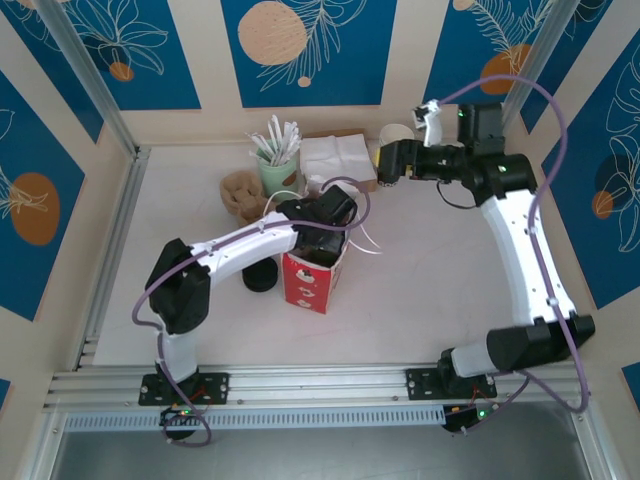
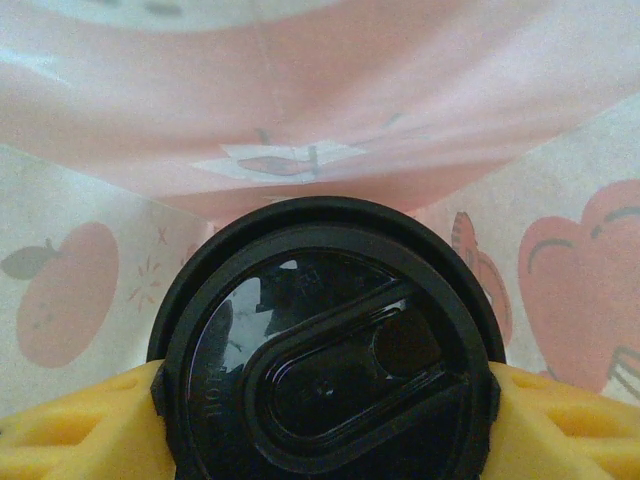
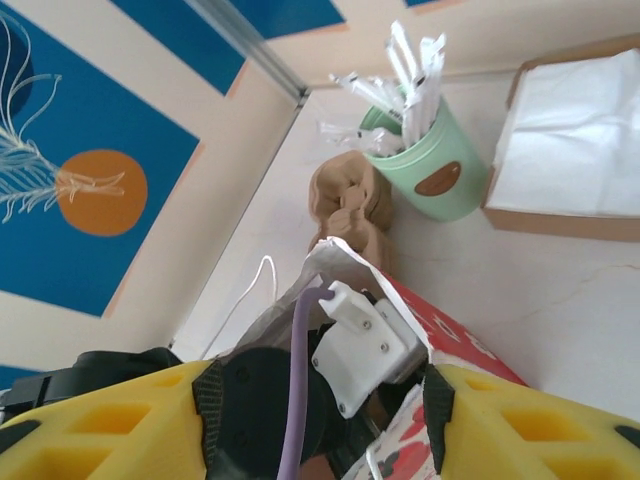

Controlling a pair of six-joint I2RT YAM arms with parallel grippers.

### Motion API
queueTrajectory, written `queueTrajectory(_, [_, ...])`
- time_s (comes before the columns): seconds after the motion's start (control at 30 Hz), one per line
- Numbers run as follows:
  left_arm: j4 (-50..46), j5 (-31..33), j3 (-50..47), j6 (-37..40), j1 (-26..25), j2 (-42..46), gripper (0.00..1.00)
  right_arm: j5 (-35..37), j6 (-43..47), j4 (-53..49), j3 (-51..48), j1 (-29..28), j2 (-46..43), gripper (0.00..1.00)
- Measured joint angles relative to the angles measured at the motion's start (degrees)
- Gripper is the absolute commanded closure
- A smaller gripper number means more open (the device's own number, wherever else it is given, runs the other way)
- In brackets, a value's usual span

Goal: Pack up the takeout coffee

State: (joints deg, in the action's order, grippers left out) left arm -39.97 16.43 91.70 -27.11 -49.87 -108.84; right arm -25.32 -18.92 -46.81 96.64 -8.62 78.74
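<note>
Red-printed paper bag (image 1: pixel 312 285) stands at the centre of the white table (image 1: pixel 450 290) in the overhead view, with the left arm bent down into its open top. Inside the bag, the left wrist view shows the takeout coffee (image 2: pixel 325 360) low in the frame. Its glossy black lid faces the camera against pink, apple-printed walls. The left gripper (image 2: pixel 322 390) clasps the cup, its yellow fingers (image 2: pixel 70 430) pressed against both sides of the lid's rim.

The right gripper (image 1: pixel 383 162) hangs at the upper right of the overhead frame, just beside a stack of white cups (image 1: pixel 397 134). In its own wrist view its yellow fingers (image 3: pixel 110 420) stand wide apart and grip nothing.

Along the back of the table are a green cup of wrapped straws (image 1: pixel 277 172), a box of white napkins (image 1: pixel 338 160) and a crumpled brown object (image 1: pixel 243 192). A short black stack of lids (image 1: pixel 260 277) sits just left of the bag.
</note>
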Motion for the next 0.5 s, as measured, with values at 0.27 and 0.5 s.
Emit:
queueTrajectory(0.27, [-2.3, -0.2, 3.7, -2.3, 0.1, -2.6, 0.34, 2.3, -3.2, -0.2, -8.6, 1.5, -7.9, 0.43])
queueTrajectory(0.5, [-2.8, -0.3, 5.6, -3.0, 0.2, -4.1, 0.35, 4.0, -8.3, -0.3, -17.5, 1.3, -14.1, 0.43])
